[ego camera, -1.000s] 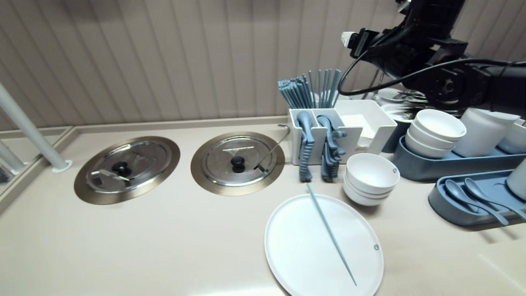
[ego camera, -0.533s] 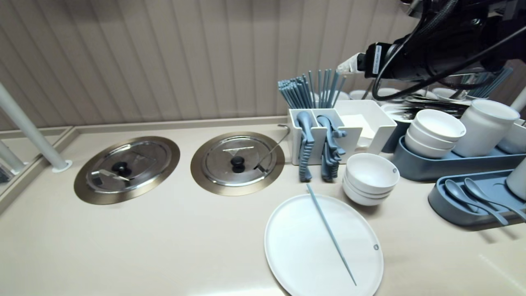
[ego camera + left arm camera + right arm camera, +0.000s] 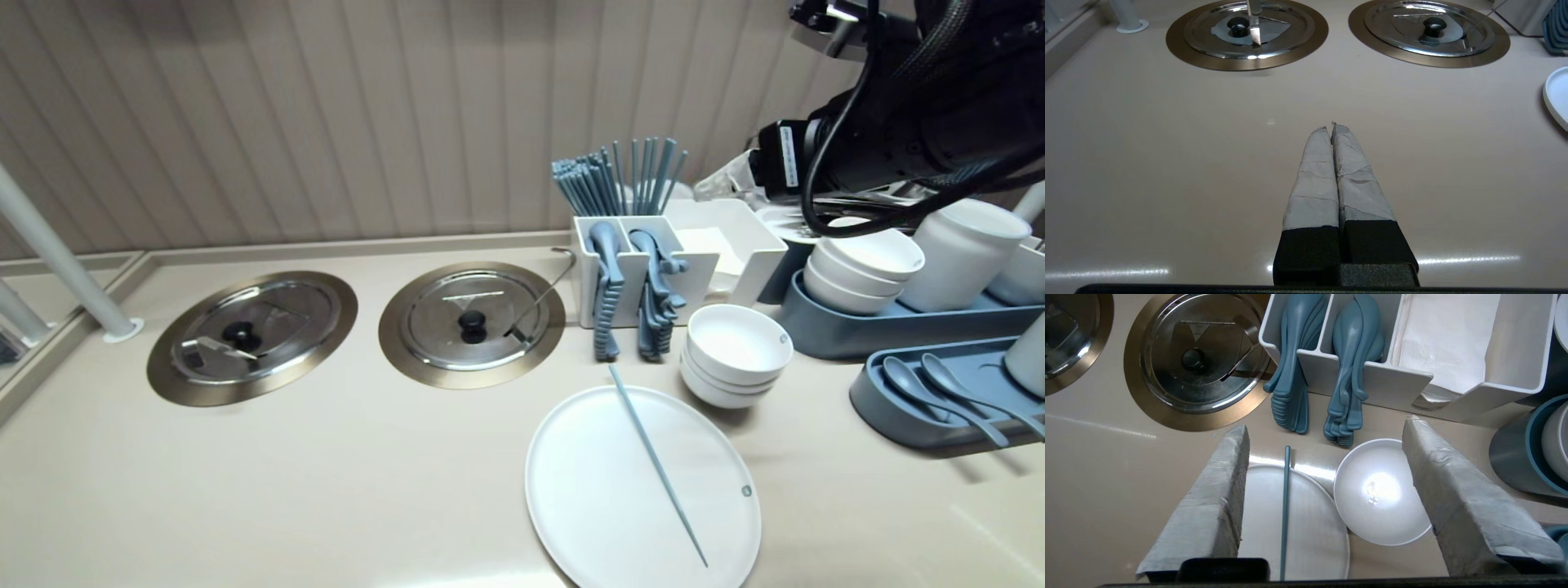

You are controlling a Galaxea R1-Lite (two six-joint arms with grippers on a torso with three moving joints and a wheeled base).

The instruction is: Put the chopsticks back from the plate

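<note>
- Hanging high above the bench (image 3: 326, 474), the right end effector (image 3: 1326, 425) points down with its taped fingers (image 3: 1216, 506) spread wide and nothing between them.
- Its arm enters the head view from the upper right, over the blue tray (image 3: 849, 331) that carries a second stack of white bowls (image 3: 867, 263) and a white jar (image 3: 963, 253).
- The single blue chopstick (image 3: 657, 465) lies slantwise across the round white plate (image 3: 588, 490). Its far end pokes past the rim towards the caddy, and its near end stops close to the plate's front edge.
- In the right wrist view that chopstick shows in the gap between the open fingers, far below them and untouched.
- The plate sits flat on the bench at the front, right of centre.
- A stack of white bowls (image 3: 737, 353) stands just beside the plate's far right edge, in front of the white caddy (image 3: 624, 282).
- The caddy holds two batches of blue spoons (image 3: 606, 286) whose handles hang out over its front wall, a bundle of upright chopsticks (image 3: 616, 175) behind them, and white napkins (image 3: 1445, 339) in its widest compartment.
- Two round steel lids (image 3: 472, 322) with black knobs lie sunk in the bench to the left of the caddy.
- The left end effector (image 3: 1331, 127) hovers low over bare bench short of those lids, its fingers pressed together and holding nothing.
- A smaller blue tray (image 3: 898, 420) at the right edge holds two spoons.
</note>
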